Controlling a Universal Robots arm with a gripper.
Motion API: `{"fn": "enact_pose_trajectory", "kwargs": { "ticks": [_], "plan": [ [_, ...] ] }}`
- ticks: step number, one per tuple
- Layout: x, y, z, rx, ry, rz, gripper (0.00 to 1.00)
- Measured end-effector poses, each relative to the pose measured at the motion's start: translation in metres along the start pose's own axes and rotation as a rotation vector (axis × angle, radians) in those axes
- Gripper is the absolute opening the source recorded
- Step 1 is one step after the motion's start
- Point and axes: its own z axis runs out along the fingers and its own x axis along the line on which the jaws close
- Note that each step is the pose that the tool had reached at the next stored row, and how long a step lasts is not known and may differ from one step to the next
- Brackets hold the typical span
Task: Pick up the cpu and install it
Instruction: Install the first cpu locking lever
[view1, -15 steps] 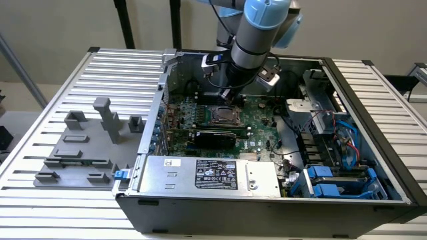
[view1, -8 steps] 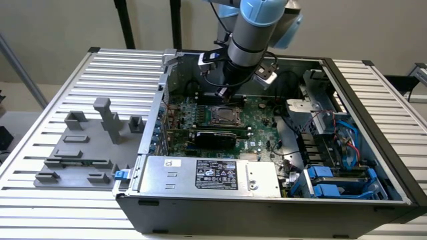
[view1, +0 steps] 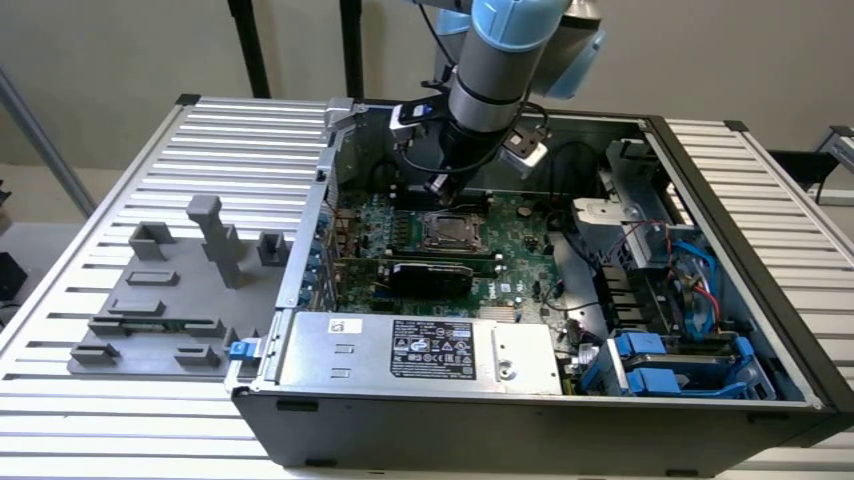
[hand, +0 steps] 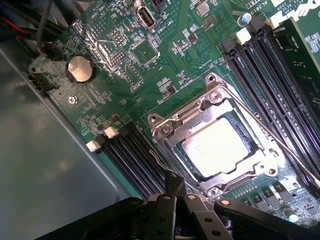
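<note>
Closed black fingers (hand: 176, 187) hang just above the motherboard, beside the socket that holds the cpu (hand: 222, 147).

Seen from the wrist view, the fingers are pressed together with nothing between them, their tips near one corner of the metal-framed socket (hand: 170, 125). The cpu lies flat inside that frame, its pale top plate facing up, with dark memory slots (hand: 132, 160) running along both sides. Farther across the green motherboard (hand: 100, 95) sits a round coin battery (hand: 80, 68). From the exterior view, the arm (view1: 494, 70) reaches down into the open computer case (view1: 534, 420), which rests on a slatted desk (view1: 80, 250) beside grey plastic blocks (view1: 174, 290).
</note>
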Motion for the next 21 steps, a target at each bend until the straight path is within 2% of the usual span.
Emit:
{"fn": "enact_pose_trajectory", "kwargs": {
  "ticks": [4,8,17,21],
  "plan": [
    [0.001,0.0011,0.0,0.0001,0.0003,0.0,0.11],
    [0.006,0.0075,-0.0003,0.0,0.0001,0.0,0.11],
    [0.006,0.01,0.0073,0.0001,0.0,0.0,0.11],
    [0.007,0.0123,0.0076,0.0,-0.0004,0.0,0.11]
  ]
}}
